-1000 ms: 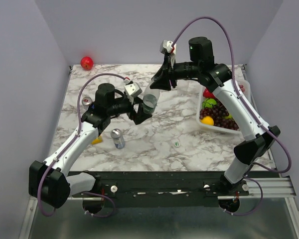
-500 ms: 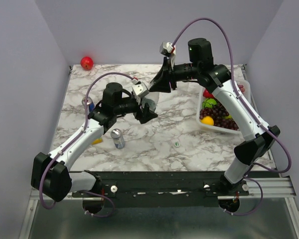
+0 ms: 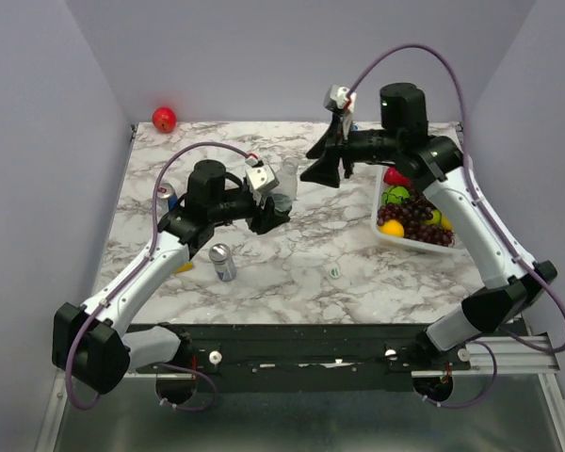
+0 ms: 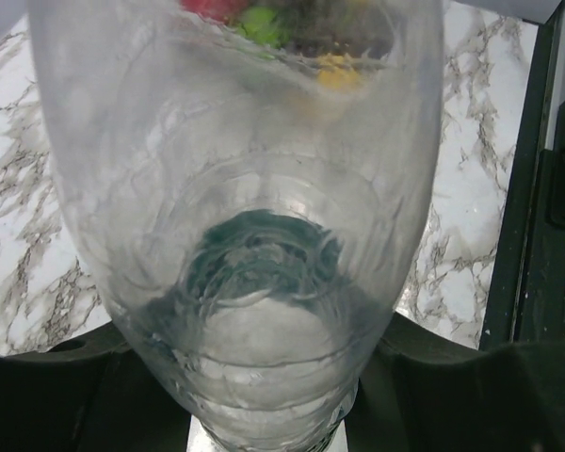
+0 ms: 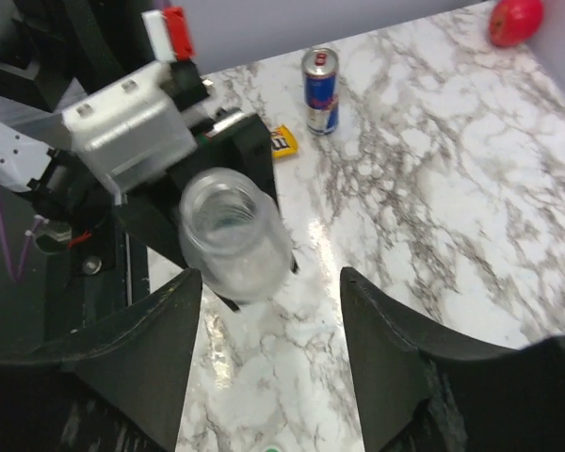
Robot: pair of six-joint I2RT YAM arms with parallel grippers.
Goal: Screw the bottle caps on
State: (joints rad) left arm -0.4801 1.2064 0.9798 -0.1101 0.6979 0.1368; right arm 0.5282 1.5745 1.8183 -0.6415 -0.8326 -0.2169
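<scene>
Left fingers (image 4: pixel 85 395): black, pressed against the sides of a clear plastic bottle (image 3: pixel 285 182) low on its body. The bottle fills the left wrist view.
Left gripper (image 3: pixel 271 212): closed on that bottle, over the middle of the table.
Bottle: plain and see-through. It leans with its neck up and away from the arm bases, and its mouth is open with no cap on it. Its base is held clear of the marble.
Right fingers (image 5: pixel 146 348): spread apart, with nothing between them.
Right gripper (image 5: pixel 268 282): open, above and to the right of the bottle, not touching it. Its camera looks down at the bottle mouth.
Cap: one white cap with a green mark (image 3: pixel 334 271) lies loose on the marble. It is nearer the arm bases than the bottle and well apart from both grippers.
Cans: a blue and silver drink can (image 5: pixel 320 77) stands at the left side. A silver can (image 3: pixel 223 263) stands nearer the front, beside the left forearm.
Yellow packet (image 5: pixel 282 141): flat on the marble, near the blue and silver can.
Tray (image 3: pixel 377 226): clear plastic, at the right edge, holding dark grapes (image 3: pixel 416 215) and green, orange and red pieces.
Surface: white marble-patterned tabletop (image 3: pixel 301 292) with grey veins and a bright glare streak beside the bottle. A black rail (image 3: pixel 292 344) runs along its near edge.
Room: plain pale lilac-grey walls (image 3: pixel 264 56) close in the back and both sides. A red apple (image 3: pixel 164 119) sits in the far left corner.
</scene>
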